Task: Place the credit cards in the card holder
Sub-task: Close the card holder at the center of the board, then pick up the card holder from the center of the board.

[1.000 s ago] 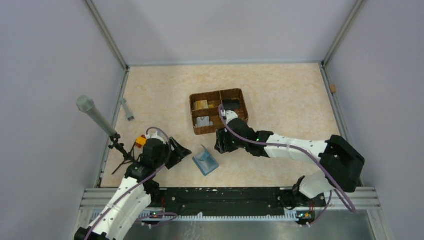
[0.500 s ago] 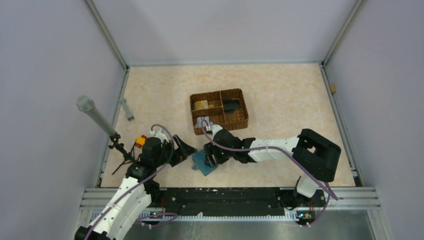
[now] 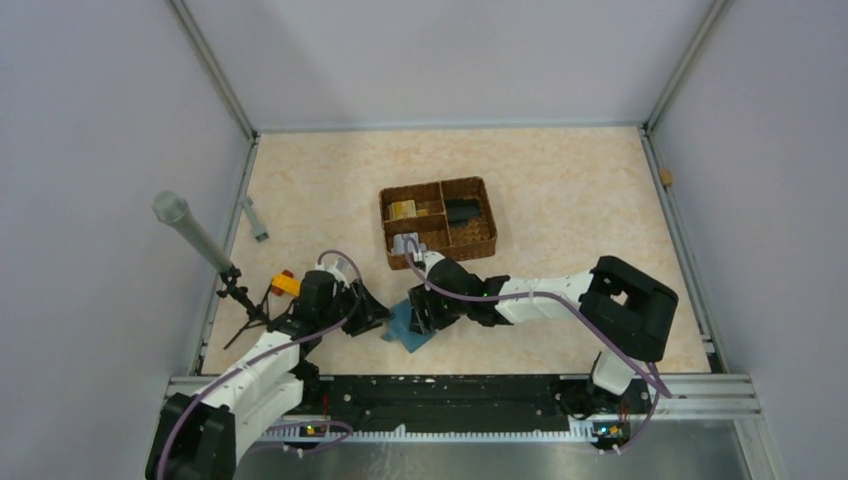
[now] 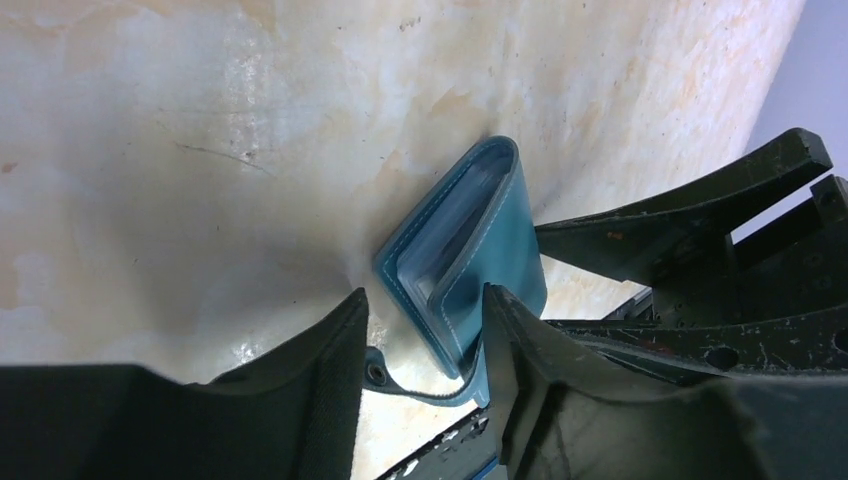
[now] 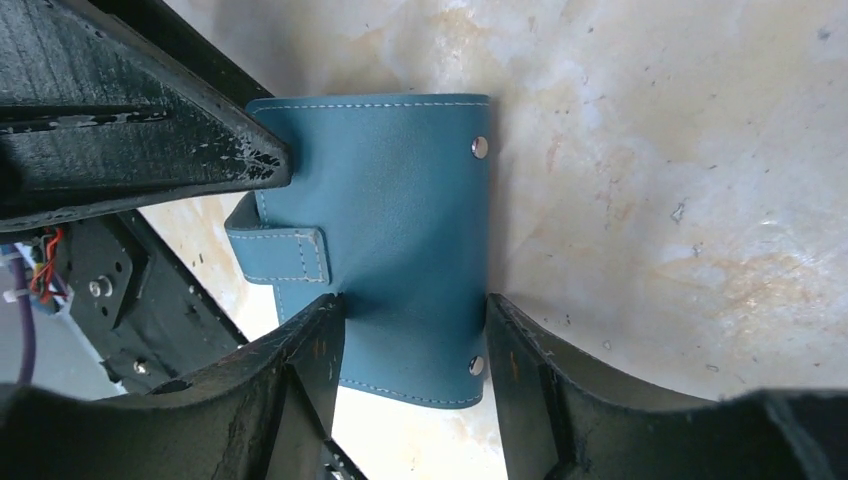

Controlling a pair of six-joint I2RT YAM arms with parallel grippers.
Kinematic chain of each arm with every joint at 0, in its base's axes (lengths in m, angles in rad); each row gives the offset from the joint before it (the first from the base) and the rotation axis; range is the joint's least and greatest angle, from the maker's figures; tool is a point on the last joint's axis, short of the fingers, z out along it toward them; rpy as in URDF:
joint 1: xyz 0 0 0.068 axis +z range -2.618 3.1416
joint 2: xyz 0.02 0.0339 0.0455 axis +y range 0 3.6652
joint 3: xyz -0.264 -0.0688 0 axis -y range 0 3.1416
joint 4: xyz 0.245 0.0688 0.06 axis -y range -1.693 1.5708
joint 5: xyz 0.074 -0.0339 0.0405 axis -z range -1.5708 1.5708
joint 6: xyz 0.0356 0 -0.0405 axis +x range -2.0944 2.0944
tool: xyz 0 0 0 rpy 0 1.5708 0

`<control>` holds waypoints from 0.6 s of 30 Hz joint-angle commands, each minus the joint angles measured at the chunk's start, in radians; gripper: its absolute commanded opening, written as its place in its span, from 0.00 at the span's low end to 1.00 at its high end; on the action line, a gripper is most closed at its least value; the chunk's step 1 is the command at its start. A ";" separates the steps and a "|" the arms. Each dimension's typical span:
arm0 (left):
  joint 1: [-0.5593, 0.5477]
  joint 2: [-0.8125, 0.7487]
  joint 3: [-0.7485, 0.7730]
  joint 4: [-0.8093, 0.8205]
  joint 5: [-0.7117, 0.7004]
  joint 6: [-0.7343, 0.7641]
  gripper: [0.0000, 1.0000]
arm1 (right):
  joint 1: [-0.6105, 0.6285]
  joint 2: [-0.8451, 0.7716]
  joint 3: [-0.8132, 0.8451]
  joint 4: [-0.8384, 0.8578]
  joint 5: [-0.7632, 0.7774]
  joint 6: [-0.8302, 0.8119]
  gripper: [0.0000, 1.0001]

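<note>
Standing tilted at the far left, a grey cylinder (image 3: pixel 178 215) on a black tripod is noted, with a small grey piece (image 3: pixel 256 220) lying behind it on the marbled table (image 3: pixel 560 190). A yellow-and-red toy block (image 3: pixel 284 284) is seen just beside the left arm. The left gripper (image 3: pixel 372 312) is held low at the table surface, jaws about half apart, with a near corner of the card holder (image 5: pixel 400 200) taken in between them. One finger (image 4: pixel 530 380) is set against the teal cover; whether the other touches, and whether a real grip is made, cannot be told. The card holder is laid folded on the table between the two grippers, near the front edge. Lighter pockets are shown at its open side, and its strap tab (image 5: pixel 285 255) sticks out free. The right gripper (image 5: pixel 415 300) is set over the cover from the opposite side, jaws likewise about half apart, nothing clamped between them. One of its fingers is laid across the cover, the other placed at the studded edge. Behind it the brown wicker basket (image 3: pixel 489 215) is found. Gold-yellow credit cards (image 3: pixel 403 209) are kept in its rear left compartment, white-grey credit cards (image 3: pixel 405 243) in its near left one, and a black object (image 3: pixel 462 212) on the right side.
</note>
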 commanded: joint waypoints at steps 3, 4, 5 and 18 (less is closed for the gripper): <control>-0.014 0.059 -0.026 0.094 0.033 0.047 0.37 | -0.047 -0.019 -0.075 0.110 -0.122 0.072 0.54; -0.016 0.065 -0.032 0.100 0.031 0.046 0.35 | -0.056 -0.022 -0.092 0.132 -0.142 0.085 0.53; -0.017 0.070 -0.037 0.105 0.028 0.045 0.32 | -0.069 -0.026 -0.110 0.157 -0.164 0.102 0.53; -0.029 0.073 -0.068 0.097 -0.023 0.034 0.22 | -0.089 -0.028 -0.258 0.452 -0.303 0.328 0.36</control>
